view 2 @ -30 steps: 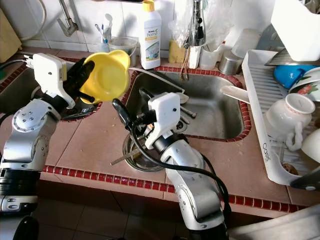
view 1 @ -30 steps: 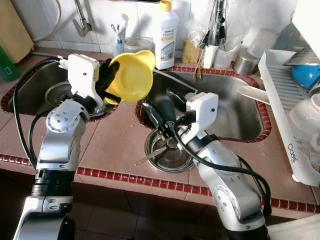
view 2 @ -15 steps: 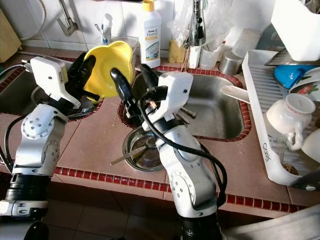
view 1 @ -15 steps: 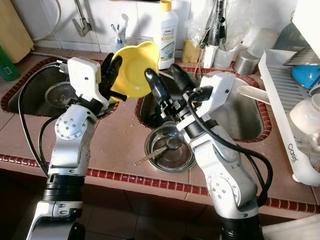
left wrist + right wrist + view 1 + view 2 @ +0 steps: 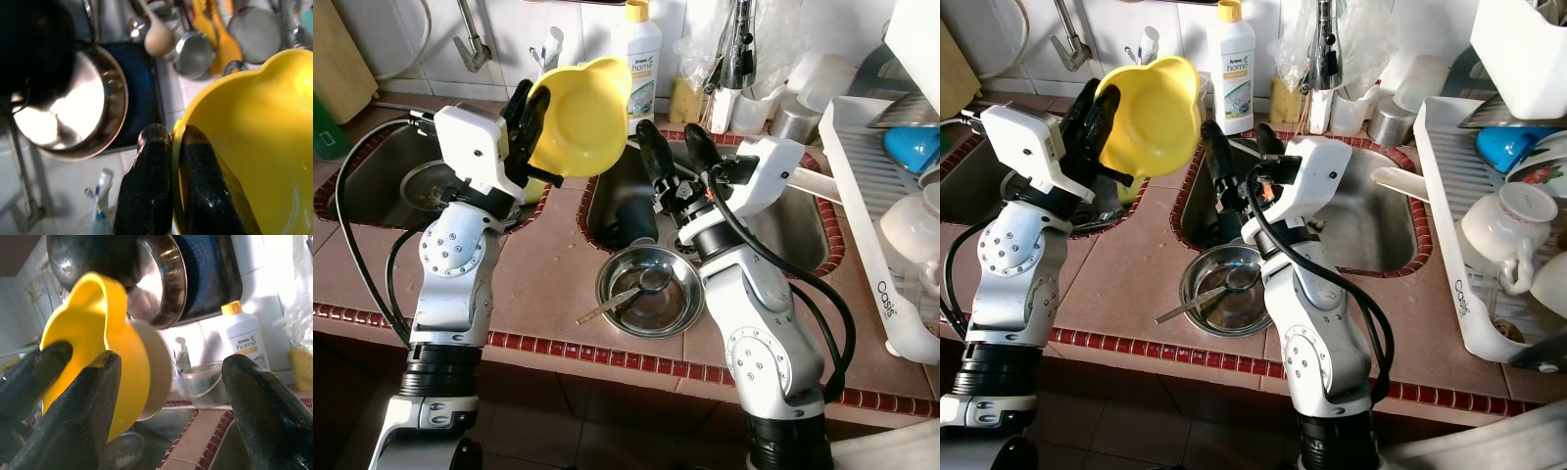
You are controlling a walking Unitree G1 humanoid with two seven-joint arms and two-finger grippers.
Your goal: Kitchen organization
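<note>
left gripper [image 5: 168, 147] pinches only the rim of the yellow bowl [image 5: 579, 119], held raised and tilted; right gripper [image 5: 674, 157] is wide open and empty just beside it. Thin rim grip, so bowl could slip or get knocked onto the steel bowl [image 5: 649, 291] below the right gripper

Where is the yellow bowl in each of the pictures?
Left eye view: yellow bowl up top, left of middle, held by the left gripper.
Right eye view: bowl upper left.
Left wrist view: bowl on the right, its rim between the black fingers.
Right wrist view: bowl at the left.
Shared landmark: the white bottle, also in the right wrist view.
</note>
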